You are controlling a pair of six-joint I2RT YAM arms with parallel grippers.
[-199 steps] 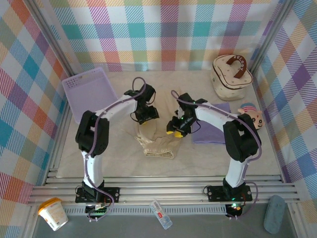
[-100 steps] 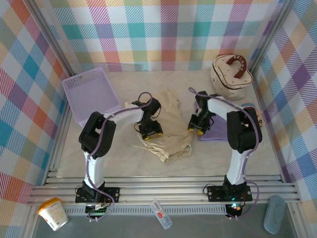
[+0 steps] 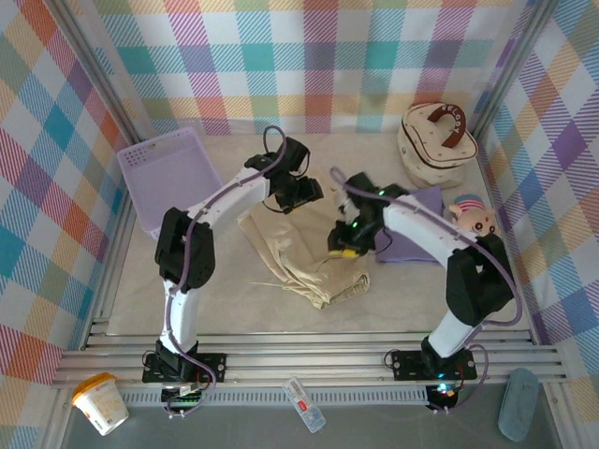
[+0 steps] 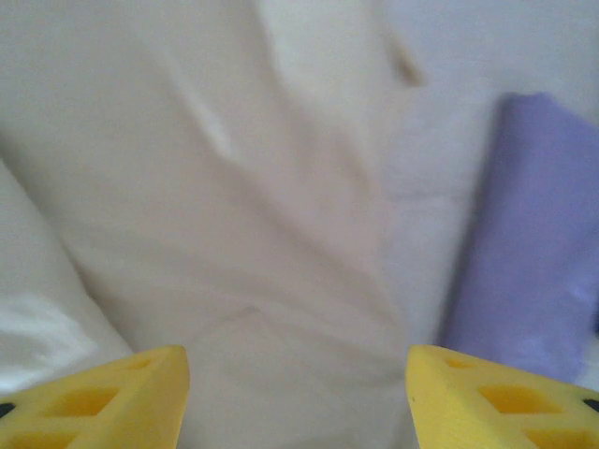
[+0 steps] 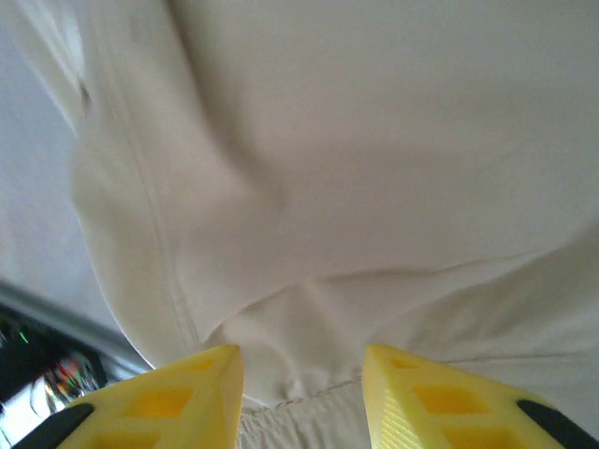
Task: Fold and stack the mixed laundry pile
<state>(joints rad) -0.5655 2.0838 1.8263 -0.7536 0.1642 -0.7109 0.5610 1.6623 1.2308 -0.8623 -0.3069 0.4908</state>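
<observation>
- The beige garment (image 3: 292, 251) was already drawn out lengthwise a second ago: it now lies in a long slant across the middle of the desk (image 3: 421, 304), its near end still rumpled and doubled over.
- The left gripper (image 3: 304, 194) has swung from the middle of the cloth out to its far end, while the right gripper (image 3: 343, 247) has come back from the purple side to the garment's right edge.
- My reading is that the cloth is being spread flat before any fold; nothing is stacked yet.
- The purple T-shirt (image 3: 401, 253) lies folded flat just right of the beige garment, partly under the right arm.
- Left jaws: wide apart and empty in the wrist view, hovering over smooth beige cloth, with the purple shirt off to one side.
- Right jaws: partly apart and narrowing, low over a hem and a fold of the beige cloth. Cloth fills the gap, but I cannot tell whether it is pinched.
</observation>
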